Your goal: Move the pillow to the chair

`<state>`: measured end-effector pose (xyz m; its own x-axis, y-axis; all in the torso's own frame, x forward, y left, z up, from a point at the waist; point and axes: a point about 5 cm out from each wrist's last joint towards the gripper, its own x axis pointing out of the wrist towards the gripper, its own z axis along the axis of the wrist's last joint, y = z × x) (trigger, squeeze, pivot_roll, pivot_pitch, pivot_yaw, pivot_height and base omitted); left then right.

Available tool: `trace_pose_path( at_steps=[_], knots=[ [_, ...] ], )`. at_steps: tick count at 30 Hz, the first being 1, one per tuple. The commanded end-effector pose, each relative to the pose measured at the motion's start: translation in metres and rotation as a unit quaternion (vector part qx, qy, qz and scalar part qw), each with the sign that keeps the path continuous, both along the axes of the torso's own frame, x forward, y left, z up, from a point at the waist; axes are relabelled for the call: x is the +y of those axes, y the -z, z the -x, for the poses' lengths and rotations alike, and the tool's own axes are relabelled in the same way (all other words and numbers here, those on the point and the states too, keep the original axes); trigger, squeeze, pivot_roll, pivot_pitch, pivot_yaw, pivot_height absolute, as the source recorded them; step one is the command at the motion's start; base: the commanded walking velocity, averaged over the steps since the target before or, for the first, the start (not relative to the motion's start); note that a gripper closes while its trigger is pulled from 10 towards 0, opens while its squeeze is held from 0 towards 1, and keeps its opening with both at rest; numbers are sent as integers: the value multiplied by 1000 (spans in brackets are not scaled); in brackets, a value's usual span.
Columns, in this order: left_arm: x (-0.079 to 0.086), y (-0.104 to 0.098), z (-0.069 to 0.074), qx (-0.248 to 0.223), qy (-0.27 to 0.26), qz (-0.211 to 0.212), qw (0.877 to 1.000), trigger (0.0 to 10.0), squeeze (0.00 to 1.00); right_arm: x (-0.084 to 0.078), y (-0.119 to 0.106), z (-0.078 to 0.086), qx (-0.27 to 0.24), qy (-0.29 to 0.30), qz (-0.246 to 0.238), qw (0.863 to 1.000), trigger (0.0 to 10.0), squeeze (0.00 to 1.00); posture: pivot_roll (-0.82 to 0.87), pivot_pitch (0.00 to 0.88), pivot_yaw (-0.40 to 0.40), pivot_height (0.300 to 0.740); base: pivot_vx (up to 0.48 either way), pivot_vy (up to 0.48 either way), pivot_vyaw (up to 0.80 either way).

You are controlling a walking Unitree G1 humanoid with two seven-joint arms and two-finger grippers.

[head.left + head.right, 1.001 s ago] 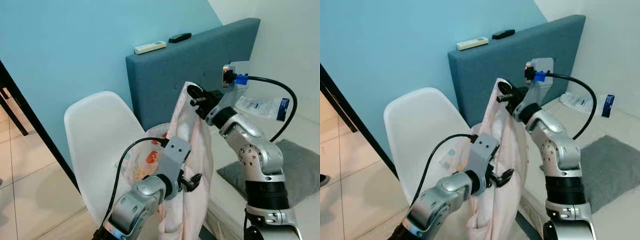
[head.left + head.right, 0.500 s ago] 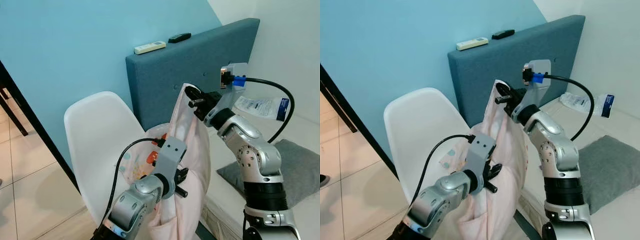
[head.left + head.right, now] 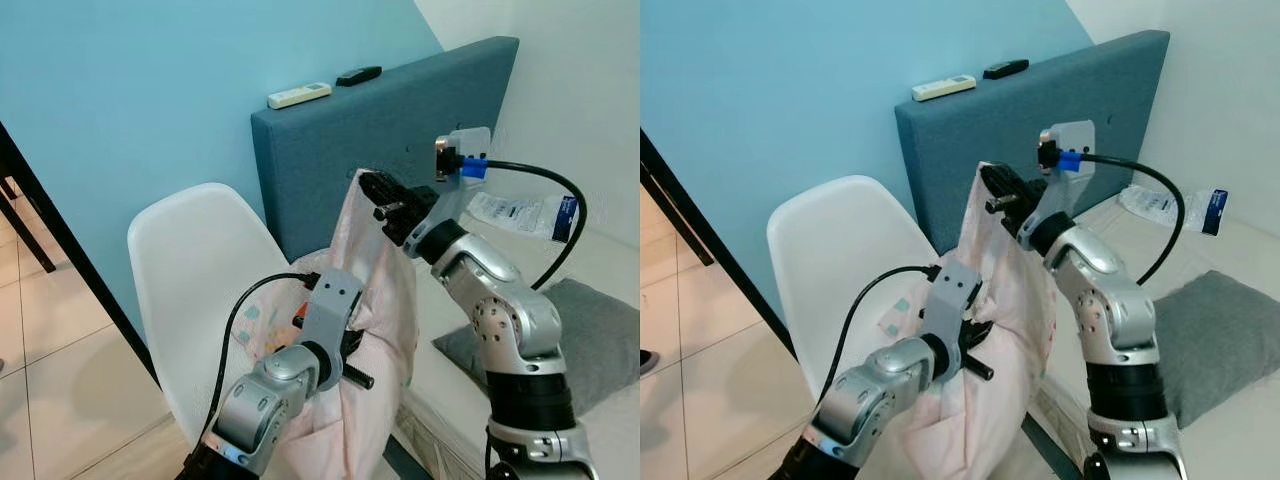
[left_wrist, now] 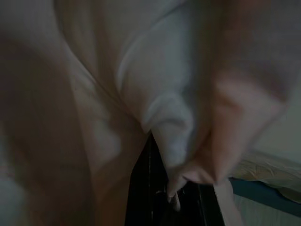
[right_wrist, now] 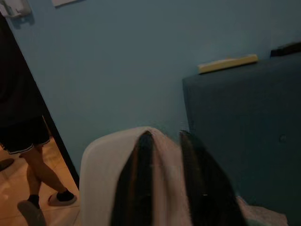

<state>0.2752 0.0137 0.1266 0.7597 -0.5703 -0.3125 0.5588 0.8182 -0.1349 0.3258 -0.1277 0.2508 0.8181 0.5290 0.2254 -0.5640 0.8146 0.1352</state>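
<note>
A pale pink pillow (image 3: 385, 300) with small coloured prints hangs upright between my two arms, just in front of the white shell chair (image 3: 190, 260). My right gripper (image 3: 378, 190) is shut on the pillow's top corner; in the right wrist view pink fabric (image 5: 164, 188) sits between its black fingers (image 5: 136, 188). Lower down, my left gripper (image 3: 345, 352) is pressed into the pillow's side and shut on its fabric. The left wrist view is dim, with bunched cloth (image 4: 141, 84) around one black finger (image 4: 146, 188). The pillow's lower end bulges over the chair seat's edge.
A blue-grey headboard (image 3: 420, 110) stands behind, with a white remote (image 3: 300, 94) and a black one (image 3: 358, 74) on top. On the bed lie a grey cushion (image 3: 590, 330) and a plastic packet (image 3: 525, 212). A person's legs (image 5: 28, 141) stand beyond the chair.
Both arms have carried the pillow a little left toward the chair. My left gripper has pushed deeper into the fabric, and the pillow's lower part now bulges more.
</note>
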Motion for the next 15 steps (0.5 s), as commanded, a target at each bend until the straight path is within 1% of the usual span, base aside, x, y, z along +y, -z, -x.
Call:
trace_pose_path(
  at_steps=[1, 2, 3, 5, 6, 9, 11, 13, 14, 15],
  knots=[
    [6, 0, -6, 8, -19, 6, 1000, 0, 0, 2, 1, 5, -4, -10, -9, 1000, 10000, 1000, -48, 9, 19, 740, 0, 0, 0],
    [8, 0, -7, 7, -24, 6, 1000, 0, 0, -1, 5, 6, 4, -10, -11, 1000, 10000, 1000, -48, 9, 17, 740, 0, 0, 0],
    [8, 0, -7, 7, -24, 6, 1000, 0, 0, -1, 5, 6, 4, -10, -11, 1000, 10000, 1000, -48, 9, 17, 740, 0, 0, 0],
    [14, -1, -11, 5, -35, 5, 999, 0, 0, -9, 19, 12, 25, -5, -10, 1000, 10000, 1000, -46, 10, 14, 740, 0, 0, 0],
    [14, -1, -11, 5, -35, 5, 999, 0, 0, -9, 19, 12, 25, -5, -10, 1000, 10000, 1000, -46, 10, 14, 740, 0, 0, 0],
    [20, -1, -14, 5, -47, 4, 999, 0, 0, -16, 29, 20, 40, 0, -19, 999, 10000, 1000, -47, 10, 12, 740, 0, 0, 0],
    [25, -1, -17, 3, -54, 4, 999, 0, 0, -20, 37, 28, 47, 2, -29, 998, 10000, 1000, -49, 11, 9, 740, 0, 0, 0],
    [30, -3, -21, -1, -64, 3, 998, 0, 0, -21, 43, 42, 48, -16, -63, 997, 10000, 1000, -51, 12, 9, 740, 0, 0, 0],
    [30, -3, -21, -1, -64, 3, 998, 0, 0, -21, 43, 42, 48, -16, -63, 997, 10000, 1000, -51, 12, 9, 740, 0, 0, 0],
    [32, -4, -22, -2, -67, 2, 998, 0, 0, -21, 43, 46, 48, -23, -74, 996, 10000, 1000, -51, 12, 9, 740, 0, 0, 0]
  ],
)
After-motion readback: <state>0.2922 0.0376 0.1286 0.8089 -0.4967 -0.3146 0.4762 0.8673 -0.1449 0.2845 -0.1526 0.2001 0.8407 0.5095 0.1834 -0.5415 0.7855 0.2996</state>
